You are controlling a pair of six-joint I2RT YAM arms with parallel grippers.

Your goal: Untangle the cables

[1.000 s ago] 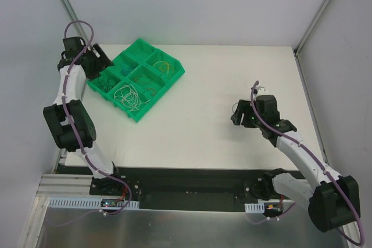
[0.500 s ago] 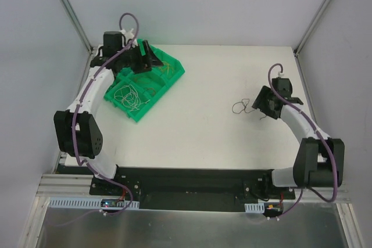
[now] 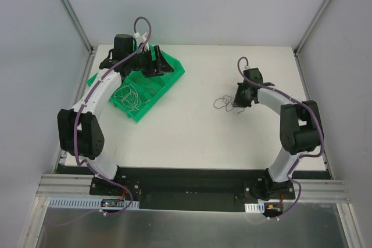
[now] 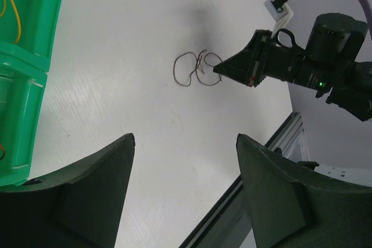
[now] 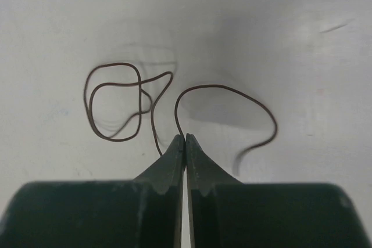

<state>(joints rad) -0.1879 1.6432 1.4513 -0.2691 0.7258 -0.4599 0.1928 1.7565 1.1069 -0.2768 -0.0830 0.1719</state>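
The right gripper (image 5: 185,137) had its 2 fingers pressed together on a thin brown cable (image 5: 221,86). The rest of the cable lay in loose loops on the white table (image 3: 192,137) (well apart from the tray). The left gripper (image 4: 183,140) hung with jaws wide and empty over the far end of the green tray (image 3: 172,79), where white cables (image 3: 129,94) sat in a near compartment.

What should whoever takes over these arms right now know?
Left gripper: jaws open, empty, by the green tray.
Right gripper: jaws shut on the brown cable, which lies looped on the table.
Done: white cables and others sit in tray compartments.
To do: the brown cable looks like the only one outside the tray; it likely goes there.
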